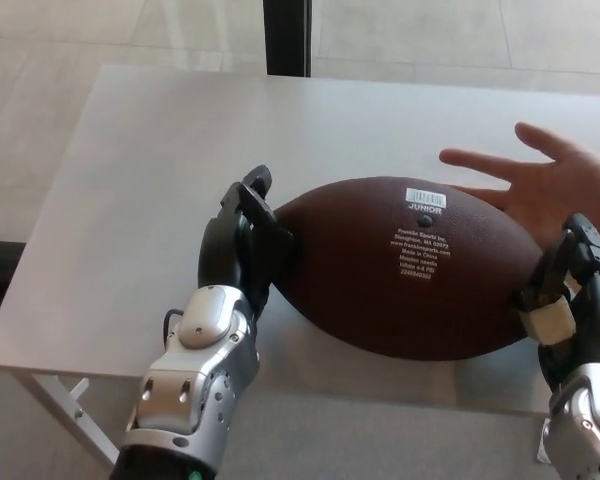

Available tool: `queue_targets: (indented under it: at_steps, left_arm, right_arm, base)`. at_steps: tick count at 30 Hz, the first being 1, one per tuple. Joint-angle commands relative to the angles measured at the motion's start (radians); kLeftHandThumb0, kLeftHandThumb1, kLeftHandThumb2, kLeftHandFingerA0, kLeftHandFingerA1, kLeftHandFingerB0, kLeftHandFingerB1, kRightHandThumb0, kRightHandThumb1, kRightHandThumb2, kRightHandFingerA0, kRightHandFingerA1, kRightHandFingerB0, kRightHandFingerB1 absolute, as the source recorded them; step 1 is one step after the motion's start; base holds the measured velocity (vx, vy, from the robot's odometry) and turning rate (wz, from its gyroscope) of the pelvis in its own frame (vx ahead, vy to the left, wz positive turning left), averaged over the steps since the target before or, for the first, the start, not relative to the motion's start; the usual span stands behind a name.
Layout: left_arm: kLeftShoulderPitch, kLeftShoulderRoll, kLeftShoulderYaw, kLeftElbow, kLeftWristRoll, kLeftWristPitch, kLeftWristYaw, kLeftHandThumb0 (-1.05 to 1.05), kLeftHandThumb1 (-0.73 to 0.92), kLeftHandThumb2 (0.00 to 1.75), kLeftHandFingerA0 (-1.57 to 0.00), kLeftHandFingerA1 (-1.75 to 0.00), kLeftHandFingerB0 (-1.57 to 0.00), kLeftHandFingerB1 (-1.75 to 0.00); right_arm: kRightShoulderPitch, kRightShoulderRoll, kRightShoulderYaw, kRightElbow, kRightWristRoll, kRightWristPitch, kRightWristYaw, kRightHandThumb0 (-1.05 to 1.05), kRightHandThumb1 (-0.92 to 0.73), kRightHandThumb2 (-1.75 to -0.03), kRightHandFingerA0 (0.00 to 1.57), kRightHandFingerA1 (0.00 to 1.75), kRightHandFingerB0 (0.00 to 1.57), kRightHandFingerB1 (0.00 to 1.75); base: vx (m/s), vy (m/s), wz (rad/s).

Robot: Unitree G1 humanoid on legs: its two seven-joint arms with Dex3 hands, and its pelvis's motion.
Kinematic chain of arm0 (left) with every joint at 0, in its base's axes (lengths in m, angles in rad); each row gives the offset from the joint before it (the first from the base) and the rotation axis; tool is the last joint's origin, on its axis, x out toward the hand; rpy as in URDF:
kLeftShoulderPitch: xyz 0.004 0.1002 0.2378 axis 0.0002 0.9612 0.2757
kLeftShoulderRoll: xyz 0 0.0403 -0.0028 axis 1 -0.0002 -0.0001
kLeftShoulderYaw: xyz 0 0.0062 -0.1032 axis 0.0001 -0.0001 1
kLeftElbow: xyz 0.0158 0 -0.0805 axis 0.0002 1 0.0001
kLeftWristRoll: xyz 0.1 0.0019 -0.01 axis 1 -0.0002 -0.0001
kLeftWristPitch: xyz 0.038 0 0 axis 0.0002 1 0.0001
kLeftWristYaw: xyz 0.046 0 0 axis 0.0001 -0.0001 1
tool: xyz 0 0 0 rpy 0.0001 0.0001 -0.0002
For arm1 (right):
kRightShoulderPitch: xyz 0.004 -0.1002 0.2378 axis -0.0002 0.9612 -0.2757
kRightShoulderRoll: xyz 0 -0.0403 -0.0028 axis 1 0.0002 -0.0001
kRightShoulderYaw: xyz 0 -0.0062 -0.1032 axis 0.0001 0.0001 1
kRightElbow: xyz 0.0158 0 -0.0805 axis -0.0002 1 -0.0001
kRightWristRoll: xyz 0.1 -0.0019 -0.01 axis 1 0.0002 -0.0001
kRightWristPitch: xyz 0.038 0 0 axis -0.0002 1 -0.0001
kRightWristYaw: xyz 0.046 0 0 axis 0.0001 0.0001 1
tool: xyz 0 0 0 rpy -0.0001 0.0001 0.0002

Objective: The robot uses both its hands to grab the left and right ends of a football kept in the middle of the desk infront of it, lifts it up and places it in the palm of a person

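A brown football [405, 268] with white print and a barcode label rests on the grey desk [150, 160], squeezed between my two hands. My left hand [242, 248] presses its black fingers against the ball's left end. At the ball's right end sits my right hand [570, 295], fingers curled against it. A person's open palm [550, 185] waits face up at the right, just behind the ball's right tip and close to my right hand.
A dark vertical post [287, 35] stands beyond the desk's far edge. Pale tiled floor surrounds the desk. The desk's near edge runs just under my forearms.
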Motion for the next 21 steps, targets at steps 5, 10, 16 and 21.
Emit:
queue_targets:
  at_steps: [5, 10, 16, 21]
  left_arm:
    - [0.085, -0.338, -0.286, 0.199, 0.009, -0.013, -0.103, -0.27, 0.92, 0.94, -1.29, -1.75, -0.15, -0.44]
    - [0.099, -0.343, -0.295, 0.233, 0.021, -0.097, -0.107, -0.17, 0.88, 1.17, -1.30, -1.75, -0.65, -0.95]
    - [0.097, -0.330, -0.288, 0.279, -0.002, -0.143, -0.183, -0.09, 0.92, 1.51, -1.30, -1.40, -1.13, -1.33]
    - [0.107, -0.331, -0.304, 0.258, -0.020, -0.098, -0.163, -0.18, 0.72, 1.46, -1.14, -1.75, -0.73, -1.75]
  right_arm:
    - [-0.092, 0.034, 0.167, -0.036, 0.147, 0.169, 0.201, -0.82, -0.83, -0.66, 1.23, 0.88, 0.08, 0.31]
    - [-0.090, 0.018, 0.160, -0.016, 0.142, 0.112, 0.238, -0.46, -0.84, -0.67, 1.27, 1.48, 0.36, 0.36]
    - [-0.061, 0.053, 0.161, 0.029, 0.138, -0.020, 0.260, -0.32, -0.46, -1.21, 1.24, 1.59, 1.09, 1.12]
    - [-0.055, 0.095, 0.157, 0.035, 0.113, -0.053, 0.189, -0.39, -0.47, -1.37, 1.26, 1.58, 1.01, 1.50]
  base:
    - [0.00, 0.000, 0.00]
    - [0.00, 0.000, 0.00]
    - [0.00, 0.000, 0.00]
    - [0.00, 0.000, 0.00]
